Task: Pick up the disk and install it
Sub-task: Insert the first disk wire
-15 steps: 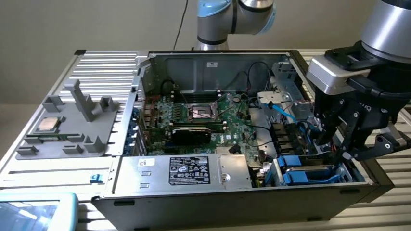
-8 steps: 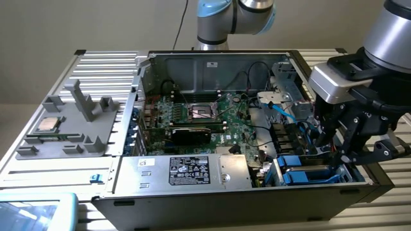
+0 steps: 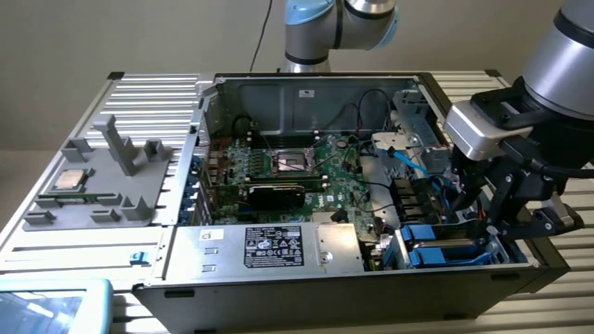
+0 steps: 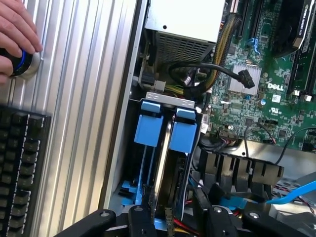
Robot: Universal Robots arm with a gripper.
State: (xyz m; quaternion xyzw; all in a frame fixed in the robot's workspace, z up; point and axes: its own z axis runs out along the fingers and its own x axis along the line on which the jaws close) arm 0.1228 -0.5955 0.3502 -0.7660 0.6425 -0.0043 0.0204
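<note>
In the drive bay (image 4: 170,100), the disk (image 4: 168,168) stands on edge beneath the gripper (image 4: 175,222), grasp unclear.

The blue carrier tabs hem in the disk (image 4: 168,168).

Computer case (image 3: 278,296): one; power supply (image 3: 213,252): one; blue carrier tabs (image 4: 148,129): two; keyboard (image 4: 19,168): one; hand (image 4: 15,29): one

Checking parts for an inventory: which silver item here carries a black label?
The large silver box inside the computer case; the small square chip on the grey tray outside has none.
</note>
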